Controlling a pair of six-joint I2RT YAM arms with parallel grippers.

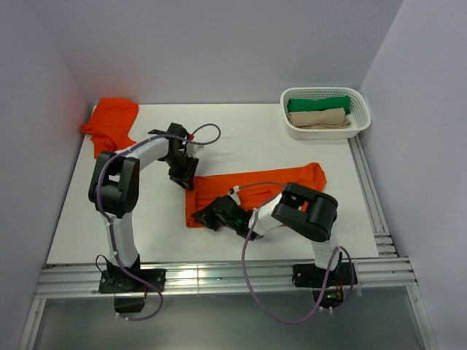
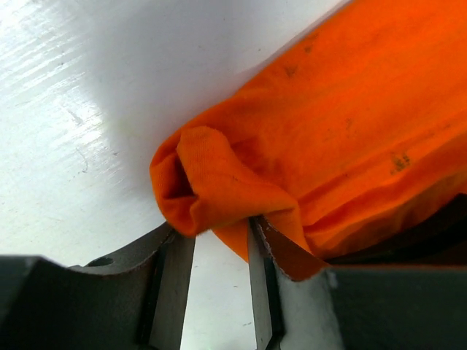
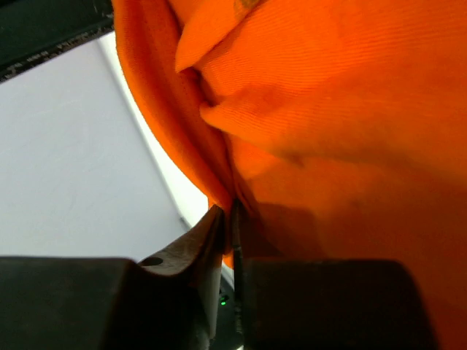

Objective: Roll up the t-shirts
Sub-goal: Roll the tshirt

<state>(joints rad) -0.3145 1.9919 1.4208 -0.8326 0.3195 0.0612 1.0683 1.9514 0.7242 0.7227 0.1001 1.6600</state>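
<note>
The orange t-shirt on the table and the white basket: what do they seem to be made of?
The orange t-shirt looks like soft, matte knitted cloth: the wrist views show a fine ribbed weave, and it folds and bunches limply. The white basket seems to be moulded plastic, probably rigid: its walls are a regular mesh of small holes with a smooth rim.

Folded orange tee (image 1: pixel 255 189) mid-table; another (image 1: pixel 111 122) far-left.

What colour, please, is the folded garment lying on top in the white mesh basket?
Beige, partly over a green one; the folded garment in the white mesh basket shows best in the top external view.
</note>
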